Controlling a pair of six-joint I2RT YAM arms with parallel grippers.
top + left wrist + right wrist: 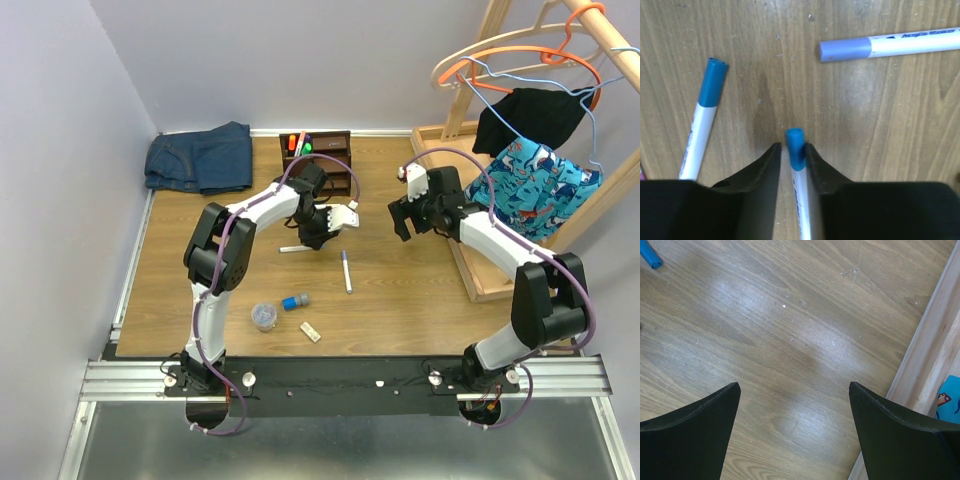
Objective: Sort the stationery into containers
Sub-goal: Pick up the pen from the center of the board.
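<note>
My left gripper (320, 236) (792, 146) is low over the table in front of the dark brown organiser (335, 160). Its jaws stand narrowly either side of a blue-capped white marker (796, 150). The right finger touches the marker and a thin gap shows on the left. A second blue-capped marker (704, 120) (295, 248) and a purple-capped marker (890, 45) (346, 270) lie nearby. A clear tub (264, 316), a blue-grey cylinder (295, 301) and a beige block (311, 331) lie nearer the front. My right gripper (402, 218) (795, 387) is open wide and empty over bare wood.
Orange and green highlighters (299, 144) stand in the organiser. Folded jeans (200, 158) lie at the back left. A light-wood tray (478, 275) (932, 350) with a hanger rack and hanging clothes (535, 175) fills the right side.
</note>
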